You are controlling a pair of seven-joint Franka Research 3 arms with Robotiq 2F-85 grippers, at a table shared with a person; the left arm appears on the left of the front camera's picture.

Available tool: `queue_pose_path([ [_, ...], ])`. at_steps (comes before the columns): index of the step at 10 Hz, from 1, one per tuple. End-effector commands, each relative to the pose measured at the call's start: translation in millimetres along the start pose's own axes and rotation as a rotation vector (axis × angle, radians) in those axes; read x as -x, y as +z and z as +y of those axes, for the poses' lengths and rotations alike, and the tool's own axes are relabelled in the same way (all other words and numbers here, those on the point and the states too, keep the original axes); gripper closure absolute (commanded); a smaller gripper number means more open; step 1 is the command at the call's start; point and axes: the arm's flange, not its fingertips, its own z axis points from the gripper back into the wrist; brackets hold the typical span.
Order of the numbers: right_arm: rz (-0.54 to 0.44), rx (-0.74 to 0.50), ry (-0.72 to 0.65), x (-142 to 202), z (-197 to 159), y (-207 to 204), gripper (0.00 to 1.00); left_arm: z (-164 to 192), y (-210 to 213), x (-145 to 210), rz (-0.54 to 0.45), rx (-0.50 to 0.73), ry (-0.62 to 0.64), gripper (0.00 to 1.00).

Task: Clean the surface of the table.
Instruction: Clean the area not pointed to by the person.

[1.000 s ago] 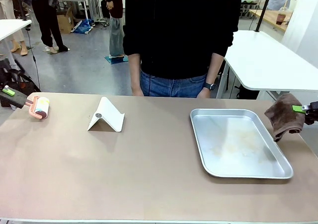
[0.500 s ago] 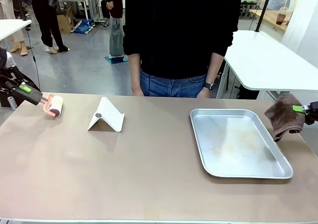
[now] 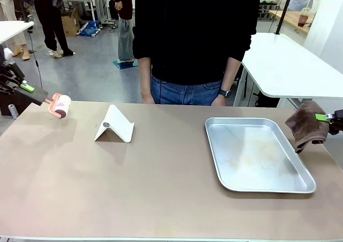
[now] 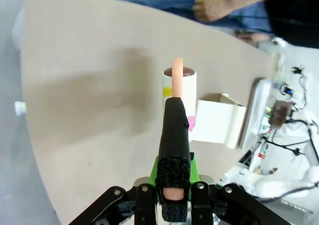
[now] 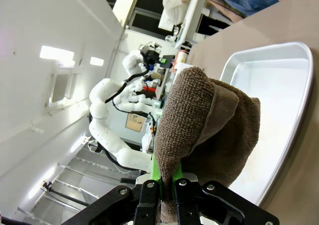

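The tan-brown table [image 3: 161, 183] spans the front view. My left gripper [image 3: 25, 87] is shut on the black handle [image 4: 175, 135] of a lint roller [image 3: 60, 105], which has a pink frame and a white roll. The roller hangs a little above the table's far left corner, casting a shadow below it. In the left wrist view the lint roller [image 4: 179, 88] points away from the left gripper [image 4: 172, 187] over the table [image 4: 89, 110]. At the table's right edge my right gripper [image 3: 325, 117] is shut on a hanging brown cloth [image 3: 306, 125]. The right wrist view shows the cloth [image 5: 204, 135] pinched in the right gripper [image 5: 168, 191].
A shiny metal tray [image 3: 257, 153] lies on the right half of the table, beside the cloth. A white folded stand [image 3: 114, 125] sits at the far left-centre. A person [image 3: 195, 38] in black stands at the far edge, hands [image 3: 220, 99] by the table. A white table [image 3: 289, 65] stands behind on the right.
My left gripper has carried the lint roller to the right and slightly up, away from the table's left edge. The right gripper and cloth have stayed still.
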Motion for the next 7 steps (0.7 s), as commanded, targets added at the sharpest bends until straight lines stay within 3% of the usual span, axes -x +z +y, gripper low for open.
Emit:
queue_pose_path([
  [1, -0.001, -0.014, 0.005, 0.1, 4.1, 0.7, 0.91, -9.4, 24.7, 51.3, 0.0, 0.113, -0.086, 0.78],
  [5, -0.001, -0.014, 0.005, 0.1, 4.1, 0.7, 0.91, 15.2, 62.9, 161.4, 0.116, 0.31, -0.177, 0.78],
  [7, -0.001, -0.014, 0.005, 0.1, 4.1, 0.7, 0.91, 52.6, 83.2, 192.4, 0.056, 0.405, -0.193, 0.78],
])
